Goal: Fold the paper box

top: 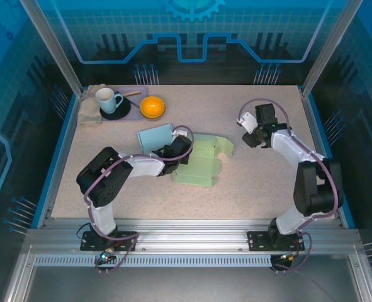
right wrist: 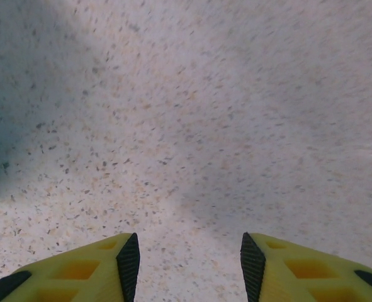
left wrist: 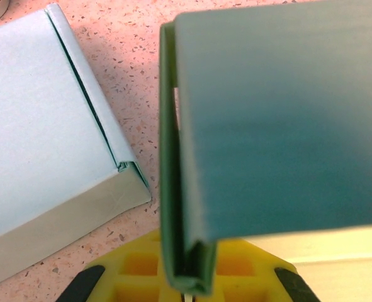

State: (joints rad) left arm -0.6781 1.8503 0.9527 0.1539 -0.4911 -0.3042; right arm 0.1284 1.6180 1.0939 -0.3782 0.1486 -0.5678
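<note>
Speckled beige table (top: 248,182), blue-lit panel walls (top: 192,31), aluminium frame (top: 192,236).

Your left arm (top: 135,167) reaches low and forward, left gripper (top: 176,151) clamped on the box (top: 198,167); your right arm (top: 293,151) is bent, right gripper (right wrist: 191,258) facing down, jaws parted.

A white mug (top: 108,99) on a dark saucer (top: 124,109) sits beside an orange bowl (top: 152,107) and a beige cloth (top: 89,114).

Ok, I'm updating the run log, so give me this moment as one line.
phase: folding | left pincer: shut on green paper box flap | right pincer: open, empty, above table
</note>
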